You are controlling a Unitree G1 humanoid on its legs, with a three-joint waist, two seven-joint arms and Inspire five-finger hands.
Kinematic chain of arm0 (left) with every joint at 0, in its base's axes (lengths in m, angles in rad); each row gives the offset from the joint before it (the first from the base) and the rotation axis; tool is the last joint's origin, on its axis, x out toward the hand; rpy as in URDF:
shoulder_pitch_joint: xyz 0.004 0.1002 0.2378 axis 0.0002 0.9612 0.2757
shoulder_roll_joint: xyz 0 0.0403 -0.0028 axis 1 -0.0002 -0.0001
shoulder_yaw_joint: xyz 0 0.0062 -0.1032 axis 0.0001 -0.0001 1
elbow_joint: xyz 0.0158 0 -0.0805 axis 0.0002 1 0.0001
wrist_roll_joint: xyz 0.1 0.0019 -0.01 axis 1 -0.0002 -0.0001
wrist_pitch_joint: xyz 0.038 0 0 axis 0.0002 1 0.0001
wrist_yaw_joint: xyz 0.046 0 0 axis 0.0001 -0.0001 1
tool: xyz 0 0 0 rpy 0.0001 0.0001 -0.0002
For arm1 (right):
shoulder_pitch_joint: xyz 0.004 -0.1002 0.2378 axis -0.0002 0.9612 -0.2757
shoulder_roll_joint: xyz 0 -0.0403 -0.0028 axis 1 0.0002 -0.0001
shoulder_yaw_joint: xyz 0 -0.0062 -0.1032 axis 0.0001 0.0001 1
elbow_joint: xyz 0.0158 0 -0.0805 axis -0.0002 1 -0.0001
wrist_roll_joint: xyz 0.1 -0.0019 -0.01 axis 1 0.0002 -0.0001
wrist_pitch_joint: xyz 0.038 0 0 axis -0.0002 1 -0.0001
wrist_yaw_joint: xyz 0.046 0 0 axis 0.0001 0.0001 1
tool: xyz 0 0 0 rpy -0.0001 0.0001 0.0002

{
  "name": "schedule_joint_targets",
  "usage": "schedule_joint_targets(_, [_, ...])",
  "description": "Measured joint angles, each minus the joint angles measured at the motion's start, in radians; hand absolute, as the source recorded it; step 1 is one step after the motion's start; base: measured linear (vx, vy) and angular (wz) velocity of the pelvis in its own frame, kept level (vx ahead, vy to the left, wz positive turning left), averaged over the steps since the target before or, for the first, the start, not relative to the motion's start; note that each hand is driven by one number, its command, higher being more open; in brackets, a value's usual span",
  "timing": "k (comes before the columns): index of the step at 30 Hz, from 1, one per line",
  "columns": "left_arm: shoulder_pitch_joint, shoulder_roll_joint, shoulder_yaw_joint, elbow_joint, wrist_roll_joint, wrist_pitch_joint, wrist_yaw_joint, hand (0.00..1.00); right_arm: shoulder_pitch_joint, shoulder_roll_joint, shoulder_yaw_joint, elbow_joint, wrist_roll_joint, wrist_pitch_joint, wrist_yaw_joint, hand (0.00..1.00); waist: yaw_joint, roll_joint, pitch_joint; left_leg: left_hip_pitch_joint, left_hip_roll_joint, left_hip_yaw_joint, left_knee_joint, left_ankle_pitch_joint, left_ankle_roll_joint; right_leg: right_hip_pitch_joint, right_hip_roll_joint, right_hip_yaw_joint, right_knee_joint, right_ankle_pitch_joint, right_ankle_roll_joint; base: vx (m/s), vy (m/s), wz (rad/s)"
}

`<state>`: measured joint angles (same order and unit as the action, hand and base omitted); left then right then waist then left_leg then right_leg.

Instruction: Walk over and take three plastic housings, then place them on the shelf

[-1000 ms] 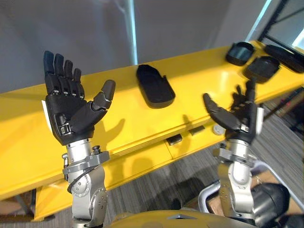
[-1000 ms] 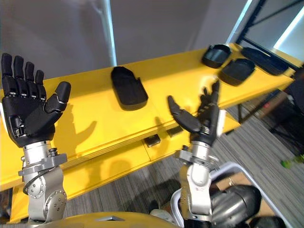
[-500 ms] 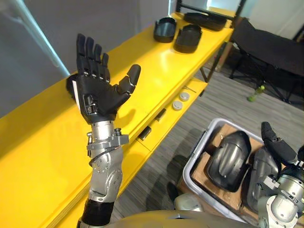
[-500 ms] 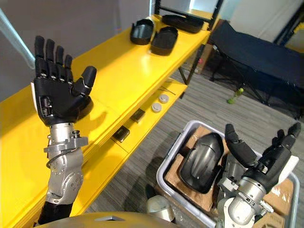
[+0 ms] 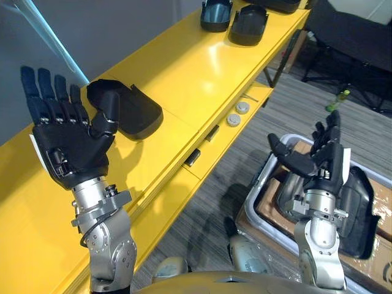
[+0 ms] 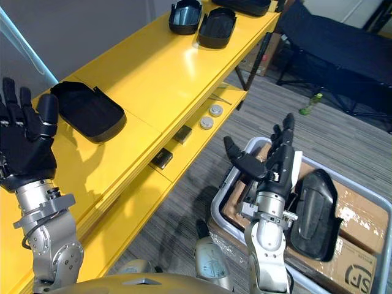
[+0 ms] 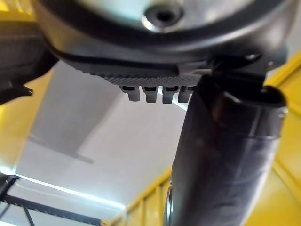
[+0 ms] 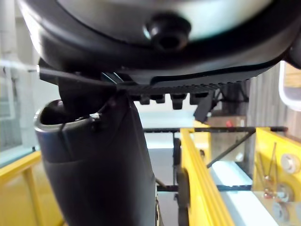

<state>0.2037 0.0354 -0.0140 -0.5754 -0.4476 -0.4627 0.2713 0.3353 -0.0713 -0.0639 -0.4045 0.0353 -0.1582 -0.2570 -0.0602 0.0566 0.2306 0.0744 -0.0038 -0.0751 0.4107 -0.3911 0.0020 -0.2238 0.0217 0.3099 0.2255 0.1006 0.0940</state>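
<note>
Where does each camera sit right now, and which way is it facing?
Left eye view: on the head, looking down at the shelf and bin; both arms show, with the left hand and right hand open, palms toward the camera.
Right eye view: on the head just beside it, same scene.
Left wrist view: on the left wrist, looking past its thumb at a grey wall.
Right wrist view: on the right wrist, looking past its thumb along the shelf.
Shared: both eye views show the housing by the left hand.
</note>
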Motion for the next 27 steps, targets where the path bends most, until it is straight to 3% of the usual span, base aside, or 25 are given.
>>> schedule_joint_targets(2, [-0.013, 0.002, -0.028, -0.015, 0.017, -0.008, -0.002, 1.0, 0.014, 0.0, 0.004, 0.0, 0.0, -0.01, 0.022, 1.0, 0.002, -0.03, 0.01, 0.006, -0.016, 0.051, 0.026, -0.021, 0.025, 0.006, -0.011, -0.002, -0.011, 0.024, 0.015, -0.31, 0.089, -0.82])
schedule_joint_targets(3, [-0.014, 0.005, -0.038, -0.015, 0.069, -0.008, 0.004, 1.0, 0.011, 0.0, 0.003, 0.0, 0.024, -0.023, 0.039, 1.0, 0.0, -0.048, 0.017, 0.002, -0.02, 0.102, 0.039, -0.022, 0.045, 0.019, -0.023, -0.013, -0.071, 0.085, 0.007, -0.35, 0.067, -1.09])
schedule_joint_targets(4, [-0.014, 0.011, -0.043, -0.013, 0.116, 0.003, 0.009, 1.0, 0.0, 0.0, 0.004, -0.001, 0.031, -0.03, 0.049, 1.0, 0.002, -0.052, 0.021, -0.007, -0.011, 0.154, 0.032, -0.004, 0.063, 0.023, -0.032, -0.087, -0.083, 0.091, -0.035, -0.34, 0.057, -1.07])
schedule_joint_targets(5, [-0.015, 0.013, -0.044, -0.01, 0.132, 0.013, 0.009, 1.0, -0.007, -0.001, 0.004, -0.001, 0.032, -0.032, 0.051, 1.0, 0.001, -0.054, 0.019, -0.013, -0.003, 0.178, 0.023, 0.008, 0.066, 0.008, -0.037, -0.154, -0.029, 0.052, -0.055, -0.28, 0.028, -1.06])
schedule_joint_targets(7, [-0.015, 0.024, -0.03, -0.004, 0.139, 0.052, 0.004, 1.0, -0.057, -0.002, 0.016, 0.0, 0.054, -0.036, 0.036, 1.0, 0.003, -0.048, 0.017, -0.015, 0.032, 0.254, -0.044, 0.075, 0.067, -0.008, -0.066, -0.355, 0.23, -0.122, -0.097, -0.29, 0.054, -0.99])
schedule_joint_targets(8, [-0.014, 0.023, -0.02, -0.003, 0.13, 0.06, -0.005, 1.0, -0.069, -0.002, 0.023, 0.003, 0.055, -0.04, 0.026, 1.0, 0.003, -0.047, 0.017, -0.016, 0.039, 0.269, -0.057, 0.093, 0.067, 0.0, -0.085, -0.387, 0.287, -0.155, -0.101, -0.19, 0.036, -0.87])
schedule_joint_targets(9, [-0.011, 0.021, -0.006, -0.003, 0.094, 0.071, -0.022, 1.0, -0.1, -0.002, 0.045, 0.023, 0.057, -0.057, 0.003, 1.0, 0.006, -0.047, 0.016, -0.024, 0.055, 0.297, -0.073, 0.115, 0.061, 0.019, -0.137, -0.438, 0.382, -0.208, -0.108, -0.13, -0.003, -0.65])
schedule_joint_targets(10, [-0.01, 0.021, 0.0, -0.001, 0.078, 0.074, -0.027, 1.0, -0.117, -0.002, 0.056, 0.045, 0.057, -0.069, -0.008, 1.0, 0.007, -0.049, 0.015, -0.032, 0.065, 0.31, -0.072, 0.121, 0.058, 0.036, -0.168, -0.456, 0.421, -0.223, -0.113, -0.18, -0.07, -0.84])
schedule_joint_targets(12, [-0.01, 0.021, 0.011, 0.036, 0.006, 0.077, -0.072, 1.0, -0.181, 0.003, 0.096, 0.164, 0.05, -0.094, -0.066, 1.0, 0.035, -0.057, 0.005, -0.056, 0.106, 0.358, -0.061, 0.134, 0.037, 0.125, -0.286, -0.466, 0.475, -0.246, -0.118, -0.19, -0.176, -0.78])
schedule_joint_targets(15, [-0.008, 0.022, 0.01, 0.069, -0.037, 0.092, -0.106, 1.0, -0.194, 0.05, 0.116, 0.239, 0.049, -0.094, -0.096, 1.0, 0.059, -0.071, -0.005, -0.112, 0.156, 0.383, -0.032, 0.16, -0.008, 0.204, -0.353, -0.407, 0.382, -0.225, -0.086, -0.16, -0.338, -0.51])
schedule_joint_targets(16, [-0.007, 0.023, 0.009, 0.08, -0.049, 0.098, -0.107, 1.0, -0.186, 0.067, 0.123, 0.247, 0.048, -0.092, -0.096, 1.0, 0.058, -0.073, -0.006, -0.143, 0.181, 0.383, -0.007, 0.171, -0.027, 0.24, -0.355, -0.386, 0.287, -0.205, -0.053, -0.22, -0.502, -0.47])
schedule_joint_targets(17, [-0.007, 0.023, 0.007, 0.092, -0.062, 0.098, -0.108, 1.0, -0.174, 0.078, 0.125, 0.247, 0.049, -0.091, -0.09, 1.0, 0.057, -0.081, -0.01, -0.168, 0.203, 0.383, 0.018, 0.182, -0.046, 0.278, -0.355, -0.389, 0.165, -0.162, 0.014, -0.21, -0.459, -0.35])
schedule_joint_targets(19, [-0.003, 0.012, -0.001, 0.104, -0.077, 0.098, -0.11, 1.0, -0.166, 0.066, 0.121, 0.247, 0.053, -0.085, -0.065, 1.0, 0.055, -0.079, -0.015, -0.196, 0.243, 0.373, 0.039, 0.204, -0.087, 0.327, -0.322, -0.427, 0.059, -0.248, 0.145, -0.19, -0.449, -0.37])
schedule_joint_targets(20, [0.0, 0.005, -0.007, 0.103, -0.081, 0.097, -0.111, 1.0, -0.161, 0.057, 0.116, 0.247, 0.053, -0.079, -0.055, 1.0, 0.054, -0.068, -0.021, -0.208, 0.26, 0.359, 0.037, 0.211, -0.1, 0.33, -0.302, -0.446, 0.037, -0.268, 0.149, -0.18, -0.475, -0.25])
schedule_joint_targets(21, [0.007, -0.008, -0.04, 0.104, -0.098, 0.099, -0.127, 1.0, -0.142, 0.041, 0.105, 0.246, 0.053, -0.062, -0.037, 1.0, 0.035, -0.043, -0.034, -0.227, 0.297, 0.32, 0.022, 0.234, -0.115, 0.339, -0.252, -0.476, 0.002, -0.294, 0.126, -0.16, -0.495, -0.01])
schedule_joint_targets(23, [0.021, -0.023, -0.088, 0.103, -0.112, 0.11, -0.165, 1.0, -0.106, 0.019, 0.069, 0.246, 0.053, -0.027, -0.022, 1.0, 0.012, -0.025, -0.038, -0.219, 0.333, 0.288, -0.02, 0.304, -0.096, 0.348, -0.196, -0.49, -0.018, -0.304, 0.104, -0.15, -0.432, -0.03])
schedule_joint_targets(24, [0.038, -0.026, -0.102, 0.103, -0.123, 0.119, -0.19, 1.0, -0.084, 0.016, 0.049, 0.246, 0.063, -0.022, -0.016, 1.0, 0.003, -0.023, -0.039, -0.203, 0.346, 0.28, -0.054, 0.358, -0.107, 0.345, -0.176, -0.481, -0.023, -0.301, 0.087, -0.11, -0.212, -0.45])
schedule_joint_targets(26, [0.066, -0.029, -0.11, 0.102, -0.139, 0.121, -0.216, 1.0, -0.065, 0.003, 0.022, 0.244, 0.097, -0.021, -0.016, 1.0, 0.006, -0.016, -0.044, -0.177, 0.328, 0.247, -0.089, 0.361, -0.12, 0.328, -0.166, -0.439, -0.054, -0.284, 0.05, -0.09, -0.117, -0.79])
schedule_joint_targets(27, [0.083, -0.029, -0.11, 0.102, -0.138, 0.123, -0.226, 1.0, -0.065, -0.016, -0.002, 0.244, 0.115, -0.019, -0.017, 1.0, 0.007, 0.005, -0.055, -0.172, 0.3, 0.204, -0.113, 0.324, -0.123, 0.293, -0.156, -0.403, -0.071, -0.267, 0.027, -0.08, -0.034, -0.78])
